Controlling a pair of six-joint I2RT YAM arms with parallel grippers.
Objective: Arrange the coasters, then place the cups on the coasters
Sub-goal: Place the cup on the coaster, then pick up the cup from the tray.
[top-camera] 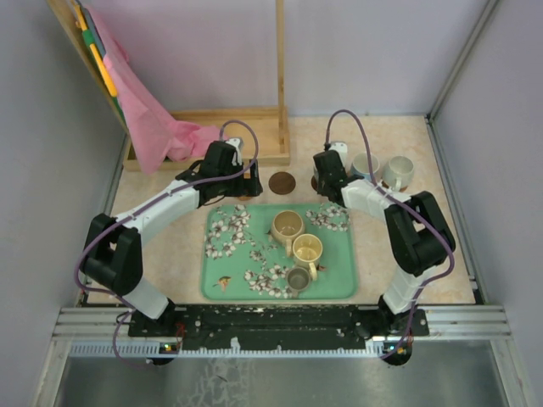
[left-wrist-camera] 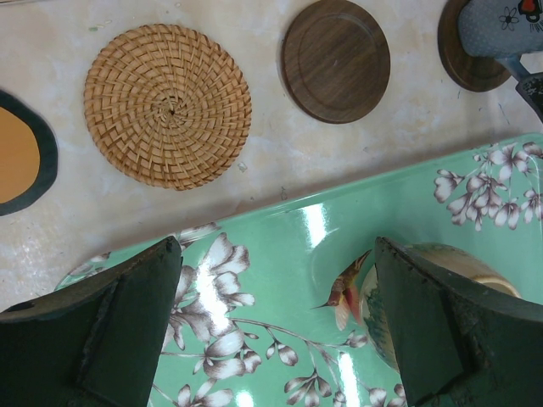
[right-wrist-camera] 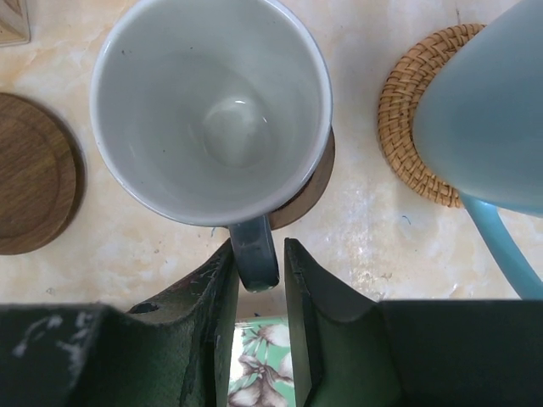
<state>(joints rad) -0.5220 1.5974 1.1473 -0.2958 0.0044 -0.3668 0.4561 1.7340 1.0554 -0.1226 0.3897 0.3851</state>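
In the right wrist view a grey cup (right-wrist-camera: 212,110) stands on a dark brown coaster (right-wrist-camera: 311,188). Its handle (right-wrist-camera: 253,254) lies between the fingers of my right gripper (right-wrist-camera: 259,252), which is slightly open, with a thin gap at the right finger. Beside it a pale blue cup (right-wrist-camera: 488,110) sits on a woven coaster (right-wrist-camera: 405,127). My left gripper (left-wrist-camera: 276,314) hangs wide open and empty over the green tray (left-wrist-camera: 280,246). Beyond it lie a woven coaster (left-wrist-camera: 168,104) and a bare dark coaster (left-wrist-camera: 336,59). Tan (top-camera: 287,225), yellow (top-camera: 307,249) and small dark (top-camera: 298,278) cups stand in the tray.
A wooden frame (top-camera: 254,136) with a pink cloth (top-camera: 157,127) stands at the back left. An orange disc with a dark rim (left-wrist-camera: 17,153) lies left of the woven coaster. A pale cup (top-camera: 398,172) stands at the far right. Walls close in on both sides.
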